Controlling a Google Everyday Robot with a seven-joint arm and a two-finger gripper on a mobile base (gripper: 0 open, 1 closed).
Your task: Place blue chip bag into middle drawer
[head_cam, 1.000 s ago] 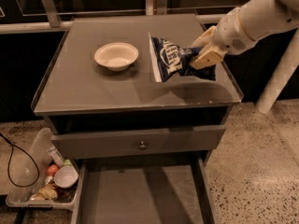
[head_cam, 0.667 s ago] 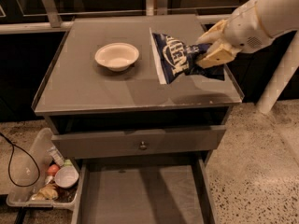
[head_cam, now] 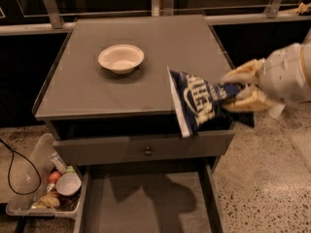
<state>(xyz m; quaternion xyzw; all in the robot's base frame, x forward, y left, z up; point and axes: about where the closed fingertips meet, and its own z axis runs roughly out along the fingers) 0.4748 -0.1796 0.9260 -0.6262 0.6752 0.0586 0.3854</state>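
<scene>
**The chip bag is up in the air, not yet in the drawer.**

At the right of the frame, the robot's cream two-finger gripper (head_cam: pixel 239 88) pinches one end of the crinkly dark blue foil chip bag (head_cam: pixel 199 100). The bag hangs tilted at middle right, over the front edge of the flat grey cabinet top (head_cam: pixel 146 33). The wide flat grey middle drawer (head_cam: pixel 146 205) is open at the bottom of the frame, below the bag and a bit to the left. I think this is the carrying step. Next, the gripper needs to go down and a little left, past the grey drawer front with the small round knob (head_cam: pixel 148 151). Once the bag is over the drawer floor, it can let go. The cream round bowl (head_cam: pixel 121 58) sits at upper left, well apart.
</scene>
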